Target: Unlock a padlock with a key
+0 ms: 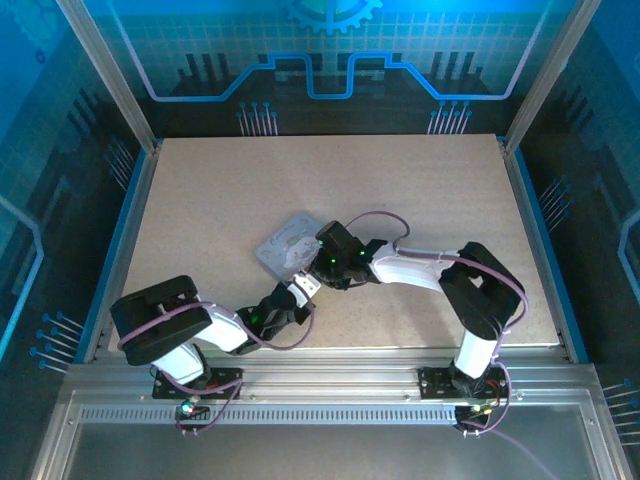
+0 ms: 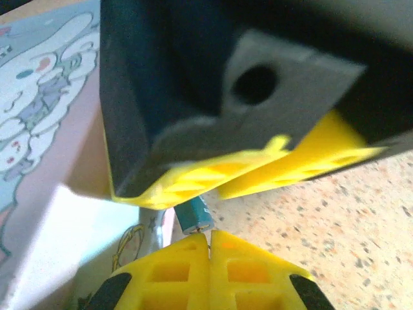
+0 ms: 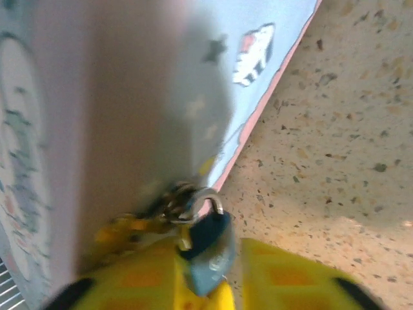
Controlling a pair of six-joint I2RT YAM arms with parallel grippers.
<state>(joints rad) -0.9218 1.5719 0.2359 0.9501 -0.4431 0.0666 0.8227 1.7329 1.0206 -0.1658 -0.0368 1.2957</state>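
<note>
Left tool (image 2: pixel 210 244) pressed together just under the padlock (image 3: pixel 210 248); key between its tips, cannot tell. Right tool (image 3: pixel 216 287) spread loosely round the padlock, which hangs off the tin (image 3: pixel 116 97). Likely key-turn stage; next needs the body steadied.

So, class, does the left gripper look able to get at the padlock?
Likely yes: the left gripper, shut, sits right by the padlock with nothing between them, though the right gripper flanks it closely.
</note>
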